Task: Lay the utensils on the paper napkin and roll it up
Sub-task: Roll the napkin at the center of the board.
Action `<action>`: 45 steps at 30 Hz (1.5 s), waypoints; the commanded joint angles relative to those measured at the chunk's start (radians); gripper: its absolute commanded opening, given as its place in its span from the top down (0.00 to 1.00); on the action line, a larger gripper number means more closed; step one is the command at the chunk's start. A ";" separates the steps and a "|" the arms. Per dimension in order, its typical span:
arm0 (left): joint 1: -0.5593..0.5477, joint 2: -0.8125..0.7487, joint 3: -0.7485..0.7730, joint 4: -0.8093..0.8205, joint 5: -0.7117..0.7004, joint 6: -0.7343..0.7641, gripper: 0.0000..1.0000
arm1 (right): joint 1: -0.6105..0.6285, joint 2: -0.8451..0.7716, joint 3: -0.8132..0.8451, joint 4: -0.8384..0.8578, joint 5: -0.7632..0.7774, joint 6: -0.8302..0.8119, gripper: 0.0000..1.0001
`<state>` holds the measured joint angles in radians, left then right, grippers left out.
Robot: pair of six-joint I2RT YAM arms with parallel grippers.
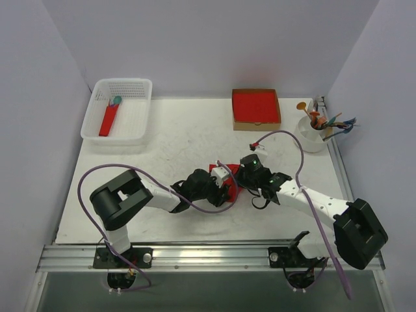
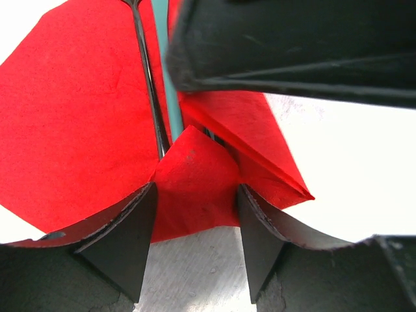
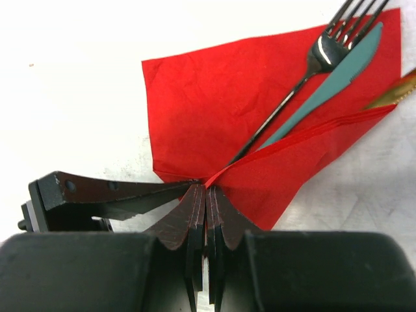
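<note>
The paper napkin [image 1: 231, 190] lies at the table's middle between my two grippers, one side folded up. In the right wrist view the red sheet [image 3: 208, 110] carries a dark grey fork [image 3: 292, 97] and a teal knife [image 3: 328, 81] side by side; a gold tip [image 3: 396, 94] shows at the edge. My right gripper [image 3: 207, 192] [image 1: 242, 177] is shut on the napkin's folded edge. My left gripper [image 2: 195, 227] [image 1: 221, 177] is closed on the napkin's folded end, holding it between its fingers. The fork handle [image 2: 149, 84] runs away from it.
A white basket [image 1: 97, 123] at the back left holds a red roll with a teal spoon head [image 1: 109, 119]. A cardboard box with a red stack [image 1: 256, 107] stands at the back centre. A white cup [image 1: 311, 138] of colourful cutlery is at the back right.
</note>
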<state>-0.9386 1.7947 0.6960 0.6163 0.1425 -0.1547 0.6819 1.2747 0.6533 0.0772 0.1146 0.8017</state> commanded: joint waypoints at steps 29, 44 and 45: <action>-0.008 -0.057 -0.026 -0.015 0.023 0.017 0.38 | -0.030 0.252 0.114 0.233 -0.104 -0.082 1.00; -0.009 -0.158 -0.082 -0.023 -0.053 0.006 0.39 | -0.047 0.253 0.108 0.249 -0.105 -0.105 1.00; -0.009 -0.164 -0.087 -0.023 -0.060 0.004 0.39 | -0.047 0.253 0.106 0.249 -0.105 -0.107 1.00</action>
<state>-0.9428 1.6821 0.6212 0.5716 0.1024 -0.1493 0.6441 1.5520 0.7277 0.3008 0.0013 0.7197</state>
